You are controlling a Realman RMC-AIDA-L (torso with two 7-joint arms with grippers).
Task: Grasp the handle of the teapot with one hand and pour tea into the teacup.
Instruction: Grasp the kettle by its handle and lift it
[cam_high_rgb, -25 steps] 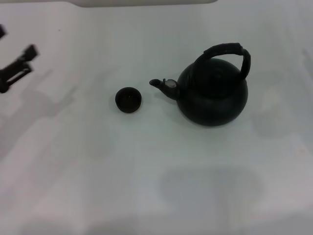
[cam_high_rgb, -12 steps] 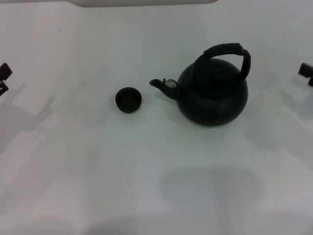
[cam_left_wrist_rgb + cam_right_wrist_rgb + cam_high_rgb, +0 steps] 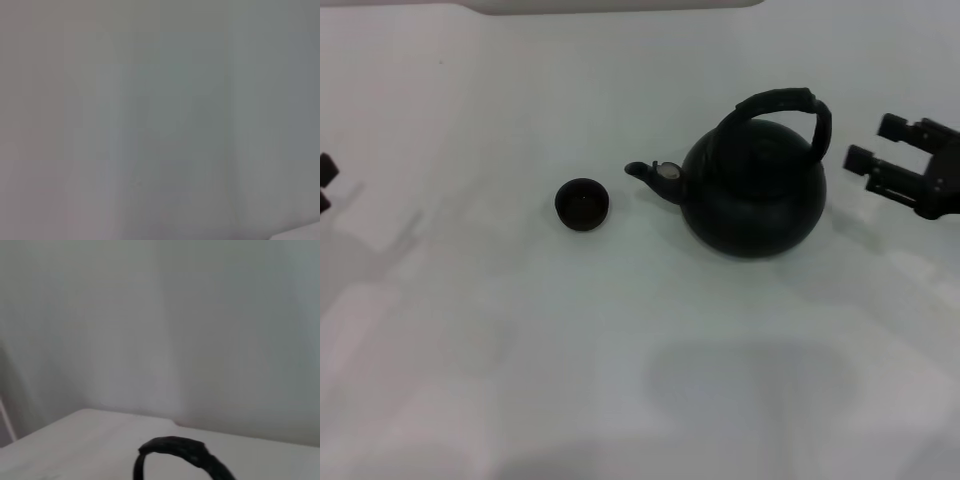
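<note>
Since half a second ago, our right gripper point(image 3: 868, 145) has come well into the head view from the right edge, where only its tip showed before; it now hangs just beside the thick black arched bail handle point(image 3: 782, 105), textured like wrapped cord, but apart from it. Its two black fingers are spread wide, with a clear gap between them, and they point toward the handle.

That handle rises over the large round, very dark green-black teapot point(image 3: 754, 190), which stands upright on the white table point(image 3: 620, 350) and has not moved. Its short spout, with a small pale metallic spot, points toward the tiny round dark brown-black handleless teacup point(image 3: 583, 204), which sits near the spout but apart from it, upright and also unmoved.

From the right wrist view we see only the top of the handle point(image 3: 180, 450) low in the frame, which we judge to mean the approach is lined up but not finished.

Our left gripper point(image 3: 325, 182) has drawn back to the far left edge; only a sliver shows, and it is open.

We judge the grasp not yet made; pouring is still ahead.
</note>
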